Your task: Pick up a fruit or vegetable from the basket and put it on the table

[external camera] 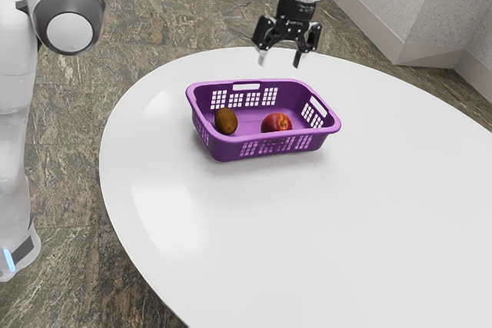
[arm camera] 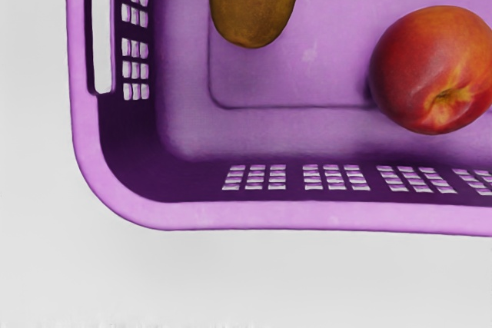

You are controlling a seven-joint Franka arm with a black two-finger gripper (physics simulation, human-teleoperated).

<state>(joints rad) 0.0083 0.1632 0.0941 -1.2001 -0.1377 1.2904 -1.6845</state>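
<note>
High above the far rim of the purple basket [external camera: 219, 147], my gripper [external camera: 280, 61] hangs open, its two fingertips well apart and nothing between them. Inside the basket lie a brown kiwi [external camera: 226, 120], toward the exterior view's left end, and a red-orange peach [external camera: 277, 122] near the middle. In the wrist view the kiwi [arm camera: 255, 1] and the peach [arm camera: 434, 71] rest apart on the floor of the basket [arm camera: 330, 217]. Neither fruit is touched by the gripper.
The basket stands on a round white table [external camera: 323, 228], near its far edge. Its raised walls, with grid holes and handle slots, surround both fruits. White table surface extends toward the exterior view's right and front. A pale wall stands beyond the table.
</note>
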